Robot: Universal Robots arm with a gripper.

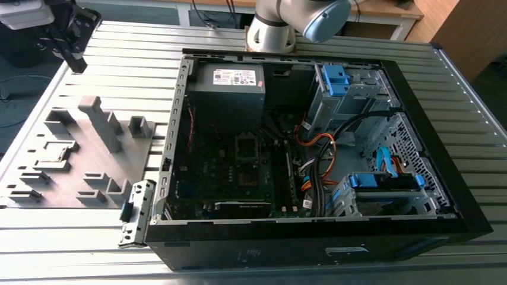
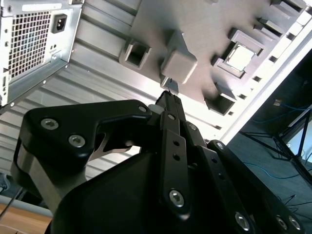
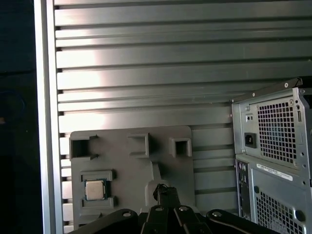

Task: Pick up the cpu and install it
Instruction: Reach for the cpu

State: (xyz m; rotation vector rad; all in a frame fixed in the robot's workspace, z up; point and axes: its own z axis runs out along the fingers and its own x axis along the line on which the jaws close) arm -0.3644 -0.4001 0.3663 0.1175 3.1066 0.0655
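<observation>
1. The cpu (image 3: 95, 189) lies flat in a square pocket of the grey fixture tray (image 3: 129, 185), near the table (image 3: 146, 73) edge, beside the open computer case (image 1: 317, 237).
2. The end effector (image 2: 168, 93) hangs above the tray, jaws together, holding nothing, apart from the cpu.
3. Risk: the thin chip sits low between pocket walls; an off-centre grip could tilt or drop it.

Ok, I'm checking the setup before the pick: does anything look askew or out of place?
Nothing stands out. The small, silver-grey square cpu lies flat and square in its recess on the grey moulded holder tray.
</observation>
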